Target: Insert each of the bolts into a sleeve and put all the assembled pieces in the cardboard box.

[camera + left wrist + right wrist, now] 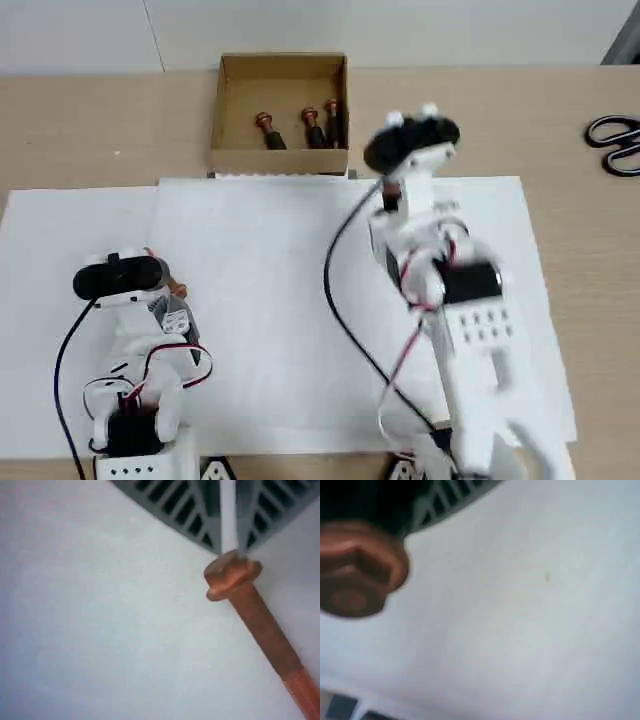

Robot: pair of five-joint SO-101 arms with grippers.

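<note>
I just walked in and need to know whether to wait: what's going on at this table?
Two robot arms are fitting bolts into sleeves and boxing them. The cardboard box at the far edge already has three finished pieces in it. The right gripper is just short of the box, above the white paper, closed on a brown piece. The left gripper sits low over the paper, right at the head of a bolt that seems to lie on it.
</note>
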